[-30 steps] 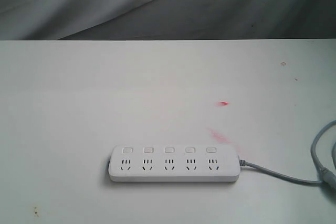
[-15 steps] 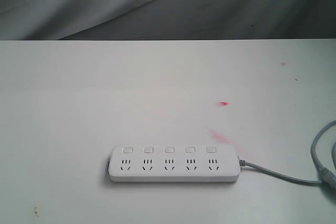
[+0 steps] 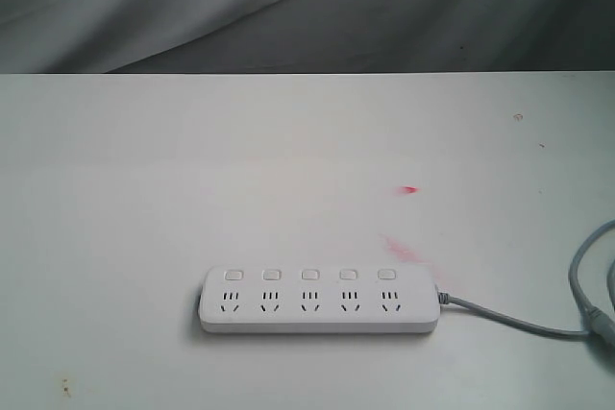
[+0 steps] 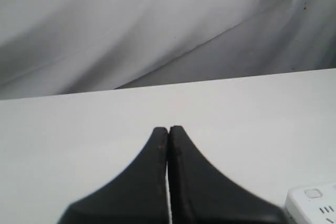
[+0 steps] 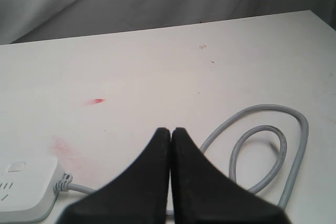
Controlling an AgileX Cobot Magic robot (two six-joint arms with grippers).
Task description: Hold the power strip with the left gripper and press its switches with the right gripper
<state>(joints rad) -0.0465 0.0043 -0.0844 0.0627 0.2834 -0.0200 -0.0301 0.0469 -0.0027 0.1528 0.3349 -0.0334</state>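
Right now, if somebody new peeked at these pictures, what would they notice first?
The white power strip jumps out first, flat on the white table, low in the outside view, with five buttons in a row. Its grey cord trails off to the right and curls into a loop, and a small red mark sits on the table above the strip. The left pincer and right pincer, both black, are shut and empty.

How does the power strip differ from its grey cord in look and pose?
The power strip is white, broad and straight; the grey cord is thin and curved. The power strip carries buttons and sockets; the cord is plain and loops. Both lie on the white table.
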